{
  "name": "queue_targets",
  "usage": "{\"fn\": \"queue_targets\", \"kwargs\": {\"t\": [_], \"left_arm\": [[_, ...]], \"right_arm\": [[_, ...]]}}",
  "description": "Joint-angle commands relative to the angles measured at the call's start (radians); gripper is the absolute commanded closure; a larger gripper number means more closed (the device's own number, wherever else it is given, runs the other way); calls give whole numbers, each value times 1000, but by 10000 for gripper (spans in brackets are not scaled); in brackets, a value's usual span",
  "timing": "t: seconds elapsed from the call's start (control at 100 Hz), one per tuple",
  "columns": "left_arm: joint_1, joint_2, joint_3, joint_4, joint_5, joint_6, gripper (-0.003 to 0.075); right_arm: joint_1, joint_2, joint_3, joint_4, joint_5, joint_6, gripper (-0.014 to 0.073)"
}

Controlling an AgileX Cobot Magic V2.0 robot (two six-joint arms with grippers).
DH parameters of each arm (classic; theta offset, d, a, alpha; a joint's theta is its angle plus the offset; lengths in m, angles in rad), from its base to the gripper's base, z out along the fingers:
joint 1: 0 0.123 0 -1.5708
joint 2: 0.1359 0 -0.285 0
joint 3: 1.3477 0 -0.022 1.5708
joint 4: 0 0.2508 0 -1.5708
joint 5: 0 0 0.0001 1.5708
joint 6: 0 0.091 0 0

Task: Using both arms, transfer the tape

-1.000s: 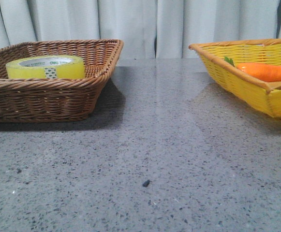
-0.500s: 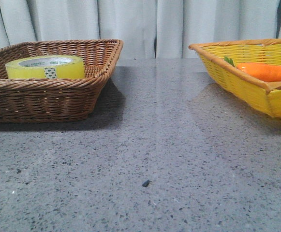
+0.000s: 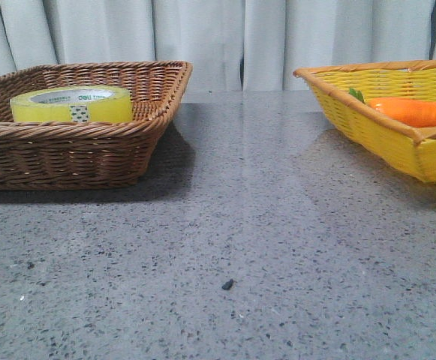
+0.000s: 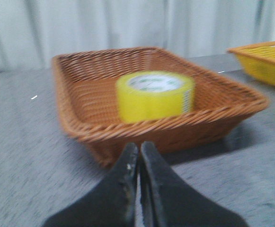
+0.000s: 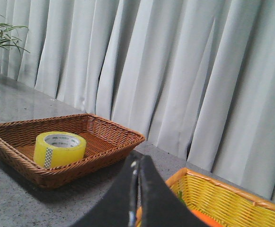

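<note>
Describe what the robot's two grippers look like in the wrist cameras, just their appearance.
Both are black plastic. The left gripper shows two angular fingers that widen from narrow tips into a broad dark base, with small pale scuffs near the tip. The right gripper looks the same: black, tapered, wedge-shaped, with a light fleck by its tip. No cables, labels or sleeves show in either view.

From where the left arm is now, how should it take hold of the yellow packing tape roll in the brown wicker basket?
Probably from above: the yellow packing tape roll lies flat, hole up, inside the brown wicker basket. Open the left gripper, put one finger in the core and one outside, and pinch the wall.
</note>
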Motion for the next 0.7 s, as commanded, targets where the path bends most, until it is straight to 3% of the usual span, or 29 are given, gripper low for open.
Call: {"fn": "queue_targets", "kwargs": {"t": [0.0, 0.12, 0.17, 0.28, 0.69], "left_arm": [[71, -31, 25, -12, -104, -15, 741], [159, -29, 98, -12, -139, -15, 741], [188, -29, 90, -12, -29, -15, 741], [235, -29, 95, -20, 30, -20, 741], [250, -29, 95, -20, 30, -20, 741]], "right_arm": [[-2, 13, -21, -17, -69, -6, 668], [-2, 13, -21, -17, -67, -6, 668], [-2, 13, -21, -17, -67, -6, 668], [-2, 13, -21, -17, -67, -6, 668], [-2, 13, -21, -17, -67, -6, 668]]}}
